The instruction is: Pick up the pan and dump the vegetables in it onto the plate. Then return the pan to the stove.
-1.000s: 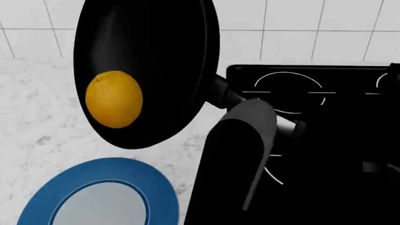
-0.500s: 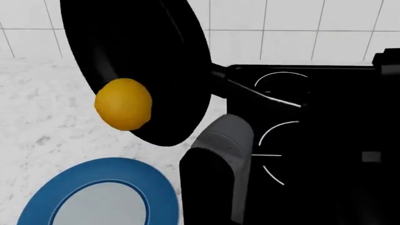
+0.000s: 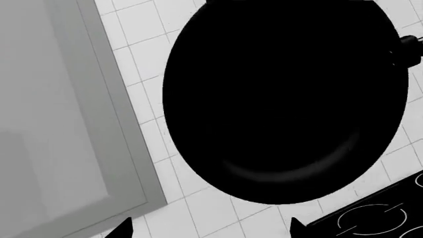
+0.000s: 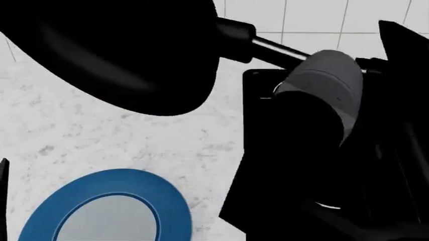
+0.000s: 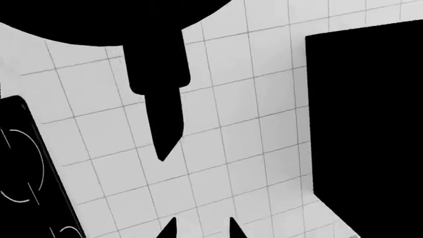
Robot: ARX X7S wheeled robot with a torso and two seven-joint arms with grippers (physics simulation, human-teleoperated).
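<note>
Pan up high over the counter, and no vegetable anywhere in sight!

My right arm carries the round matte black frying pan [image 4: 114, 55] by its long handle above the marble, though I cannot tell how its gripper sits. The blue-rimmed round plate [image 4: 107, 211] lies below with a bare grey centre. Risk: the yellow oval may roll past that rim if tipped off-line. My left gripper [image 3: 208, 229] hangs open, and the black glass cooktop [image 4: 258, 85] waits alongside.
</note>
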